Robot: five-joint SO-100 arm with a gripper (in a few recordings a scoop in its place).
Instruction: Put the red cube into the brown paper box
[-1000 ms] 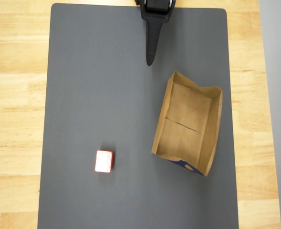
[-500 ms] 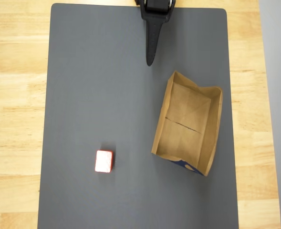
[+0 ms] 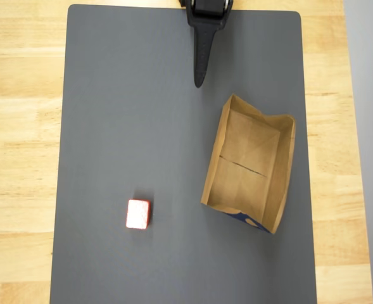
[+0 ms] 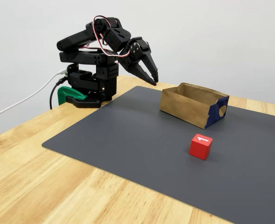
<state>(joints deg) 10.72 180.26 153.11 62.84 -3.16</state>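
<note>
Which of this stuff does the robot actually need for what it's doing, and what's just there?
Needed:
red cube
brown paper box
gripper, raised and holding nothing

Just there:
grey mat
wooden table
green clamp at the arm's base
cables

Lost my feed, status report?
Gripper raised near base, jaws shut, empty. Cube on mat, untouched, apart from box. Path between them clear.

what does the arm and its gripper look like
A black plastic arm of blocky servo segments, with thin red and white wires looping over its top. It stands on a black base fixed by a green clamp, with a white cable trailing away. The black two-finger gripper has long, pointed, tapering fingers.
</note>
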